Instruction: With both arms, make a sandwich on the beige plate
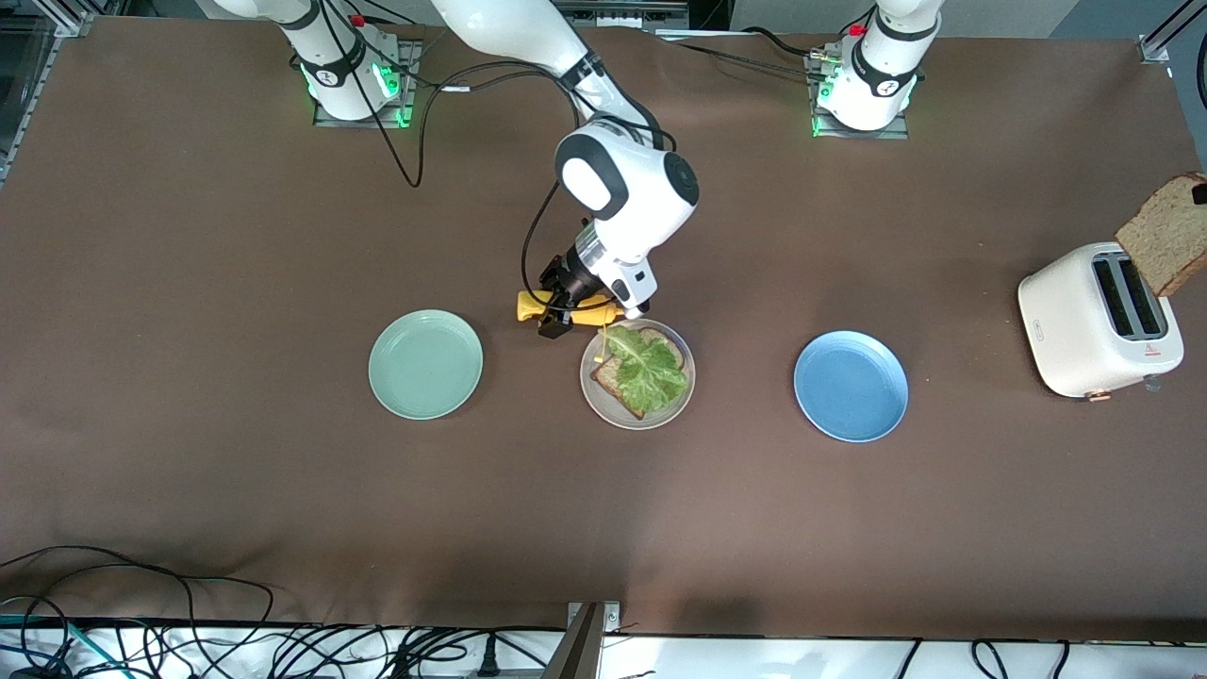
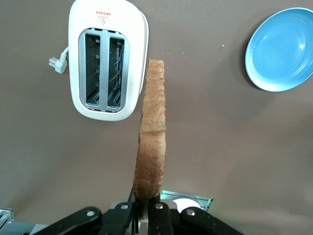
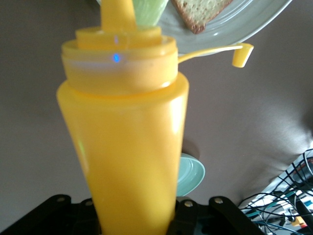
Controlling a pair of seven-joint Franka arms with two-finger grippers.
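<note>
The beige plate [image 1: 603,407] holds one brown bread slice [image 1: 611,377] with a green lettuce leaf [image 1: 651,366] on top. My right gripper [image 1: 556,304] is shut on a yellow squeeze bottle [image 1: 566,309], tilted with its nozzle over the plate's edge nearest the robots. The right wrist view shows the bottle [image 3: 129,147] in the right gripper [image 3: 132,218], its open cap [image 3: 242,54] hanging, and the plate [image 3: 244,24]. My left gripper [image 2: 146,213] is shut on a second bread slice [image 2: 151,142], held on edge over the table beside the toaster [image 2: 105,58]. This slice also shows in the front view [image 1: 1165,236].
A white two-slot toaster [image 1: 1075,325] stands at the left arm's end of the table. A blue plate [image 1: 851,385] lies between it and the beige plate. A mint green plate [image 1: 425,364] lies toward the right arm's end. Cables run along the table edge nearest the front camera.
</note>
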